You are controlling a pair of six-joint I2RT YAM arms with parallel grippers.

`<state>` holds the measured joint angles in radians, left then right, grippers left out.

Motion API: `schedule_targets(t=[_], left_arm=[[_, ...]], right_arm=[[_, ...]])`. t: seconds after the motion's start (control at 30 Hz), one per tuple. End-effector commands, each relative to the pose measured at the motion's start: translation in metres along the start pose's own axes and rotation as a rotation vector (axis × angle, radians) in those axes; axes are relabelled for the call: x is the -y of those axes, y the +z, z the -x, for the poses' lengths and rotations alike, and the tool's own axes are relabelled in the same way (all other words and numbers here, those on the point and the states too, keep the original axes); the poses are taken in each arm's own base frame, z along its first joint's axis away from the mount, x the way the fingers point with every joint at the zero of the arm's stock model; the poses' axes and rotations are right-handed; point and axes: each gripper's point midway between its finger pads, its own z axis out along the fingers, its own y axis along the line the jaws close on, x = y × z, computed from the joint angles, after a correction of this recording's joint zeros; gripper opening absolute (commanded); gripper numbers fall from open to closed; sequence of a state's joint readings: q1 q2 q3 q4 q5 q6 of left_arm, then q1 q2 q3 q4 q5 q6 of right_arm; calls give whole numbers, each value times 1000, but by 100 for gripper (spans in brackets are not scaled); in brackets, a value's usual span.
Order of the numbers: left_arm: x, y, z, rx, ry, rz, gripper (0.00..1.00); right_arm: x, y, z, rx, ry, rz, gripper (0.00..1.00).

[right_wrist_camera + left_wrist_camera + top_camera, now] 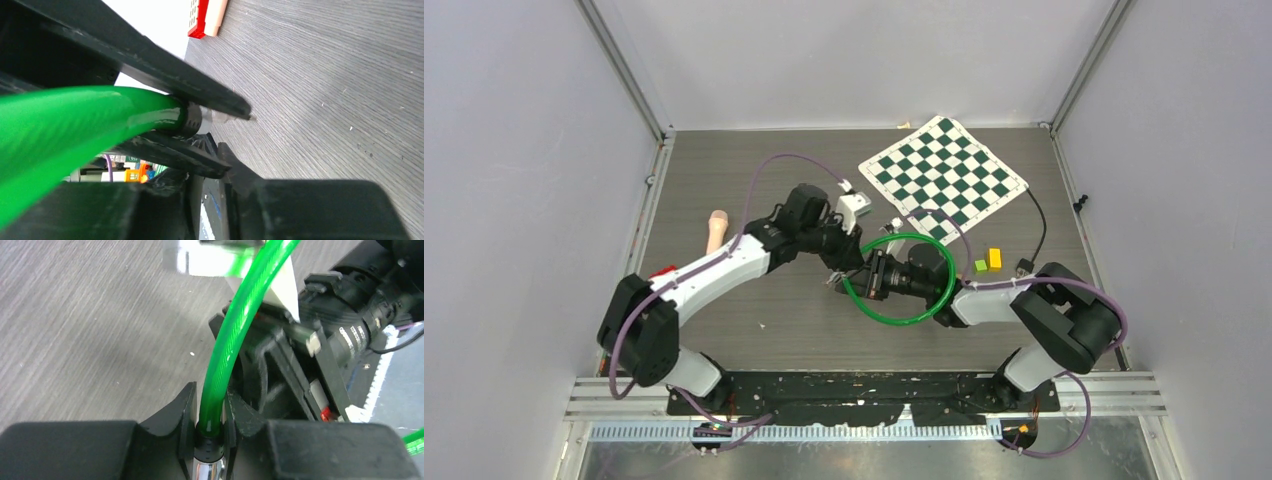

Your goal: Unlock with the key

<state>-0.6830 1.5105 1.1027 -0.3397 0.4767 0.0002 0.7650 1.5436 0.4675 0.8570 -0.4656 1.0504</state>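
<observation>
A green cable lock (pixel 906 321) is held up as a loop above the middle of the table. My left gripper (pixel 852 268) is shut on the cable's end. In the left wrist view (pixel 210 392) the jaws clamp the black collar and chrome pin (pixel 209 467) where the green cable (pixel 235 325) starts. My right gripper (pixel 876 276) faces it, almost touching. In the right wrist view (pixel 214 172) its jaws are nearly together on a thin flat grey piece, apparently the key (pixel 212 210). The cable's metal tip (pixel 220 118) sits just above them. The lock body is hidden.
A green-and-white checkered mat (pixel 944 178) lies at the back right. A yellow block (pixel 994 258) and a green block (pixel 980 266) sit right of the loop, by a black cable plug (pixel 1024 266). A peach-coloured object (pixel 715 230) lies at the left.
</observation>
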Motion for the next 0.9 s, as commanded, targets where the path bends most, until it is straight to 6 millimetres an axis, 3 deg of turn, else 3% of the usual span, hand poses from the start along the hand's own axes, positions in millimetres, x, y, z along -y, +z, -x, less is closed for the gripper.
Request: schedule_targets(t=[0.0,0.17,0.3,0.43,0.57,0.73,0.87], left_arm=[[22,-37,60,359,-51,-128,0],[27,-65,71,547,-141,-212,0],[31,-82,79,636,-193,-252,0],[31,-95,84,710,-248,-283,0],[24,-96,80,717,-274,-245,0],[24,-99,82,720,-294,-233,0],[26,-102,80,701,-312,-224,0]], right_arm=[[-35,-6,22,89,-130,81,27],[-30,-15,26,123,-170,21,46],[-22,-21,31,160,-186,-36,53],[-19,-30,40,210,-213,-86,56],[-14,-34,46,202,-304,-164,56],[13,-41,45,159,-360,-314,57],[29,-53,58,161,-445,-466,58]])
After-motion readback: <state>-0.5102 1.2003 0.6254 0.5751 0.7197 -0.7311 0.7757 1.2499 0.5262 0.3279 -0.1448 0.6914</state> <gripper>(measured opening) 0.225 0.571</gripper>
